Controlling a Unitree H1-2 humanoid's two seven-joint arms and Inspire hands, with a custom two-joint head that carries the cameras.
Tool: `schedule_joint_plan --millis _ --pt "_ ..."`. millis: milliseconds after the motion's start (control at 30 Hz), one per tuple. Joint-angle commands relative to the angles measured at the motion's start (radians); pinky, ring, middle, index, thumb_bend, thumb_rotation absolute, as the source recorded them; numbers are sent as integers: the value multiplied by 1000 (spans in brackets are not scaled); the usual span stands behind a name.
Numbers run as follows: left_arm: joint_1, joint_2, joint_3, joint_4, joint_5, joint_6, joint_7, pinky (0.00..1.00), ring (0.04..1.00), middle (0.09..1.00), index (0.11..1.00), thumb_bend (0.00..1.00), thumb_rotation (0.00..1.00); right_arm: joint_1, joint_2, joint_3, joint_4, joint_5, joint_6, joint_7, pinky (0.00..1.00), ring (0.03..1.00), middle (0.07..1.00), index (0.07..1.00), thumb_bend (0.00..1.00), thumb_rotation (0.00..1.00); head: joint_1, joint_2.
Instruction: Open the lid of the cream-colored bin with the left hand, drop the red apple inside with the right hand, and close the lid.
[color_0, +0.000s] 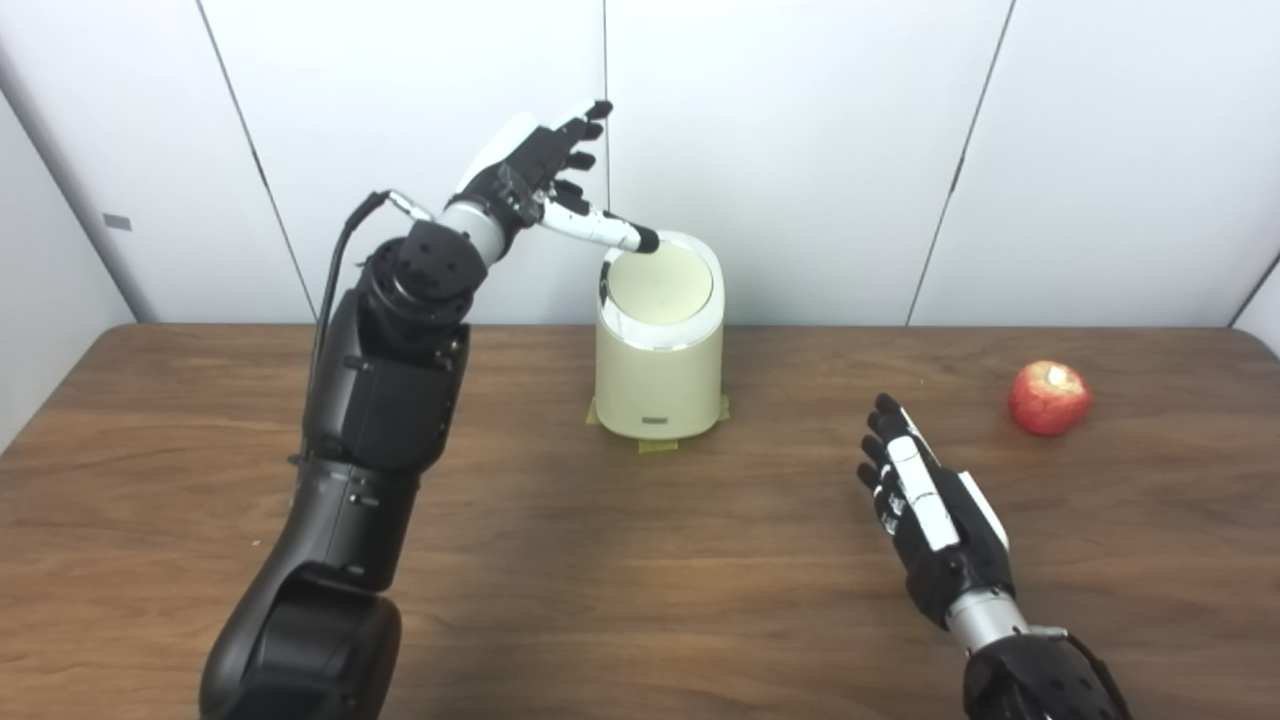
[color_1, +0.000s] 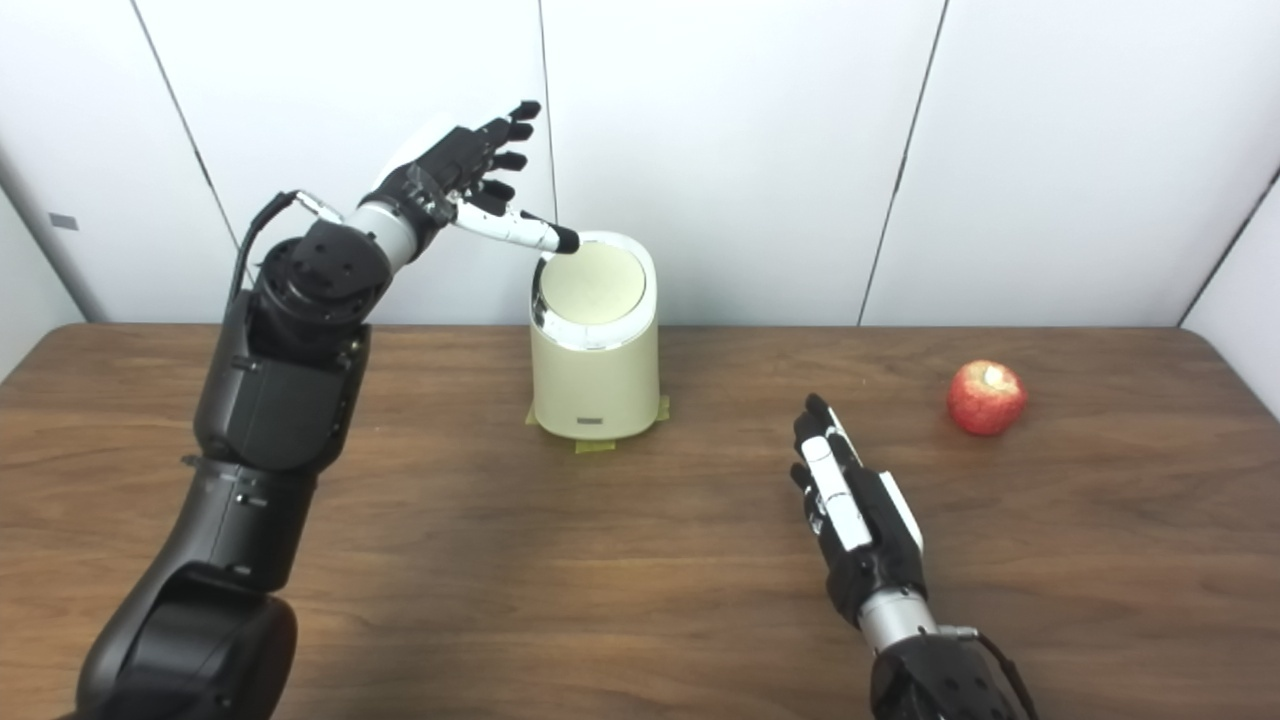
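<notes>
Bin: the bin is set at the back middle of the table. It stands upright on bits of yellow-green tape.

Lid: the round lid is seen lying flat on top of the bin, inside a shiny ring. It is judged to be not yet open.

Left hand: the left hand is held up high, just left of the bin top. Its fingers are spread wide and nothing is held. One finger is pointed sideways toward the bin, with its tip at the back left rim of the lid.

Touch: it cannot be told if the tip is pressed on the lid or just hangs over it.

Apple: the apple is set far to the right of the bin, well apart from it, about as far back.

Right hand: the right hand is held low, right of the bin and in front of it. Its fingers are straight and kept close side by side. Nothing is held. Its fingers point away from the robot.

Next move: the lid is nearest the left hand. The apple lies to the right of the right hand and a bit farther back, so it is best reached by that hand.

Hidden: the back of the bin is not seen. No hinge or button can be made out. The inside is covered.
</notes>
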Motion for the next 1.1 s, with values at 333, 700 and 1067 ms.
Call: schedule_joint_plan --millis 333,700,1067 --pt "-123 18 -125 113 -4 -12 42 918 969 997 994 905 0 -33 10 2 -59 -7 -39 -9 991 994 994 968 557 733 13 3" --pt "-133 62 -279 167 87 -100 111 876 963 983 975 900 37 -31 22 2 -71 25 -35 4 991 995 998 972 559 721 -3 1" --pt "-146 58 -306 218 106 -139 155 824 956 993 969 883 0 -30 10 23 -80 12 -36 6 964 981 989 969 549 750 -4 -2"
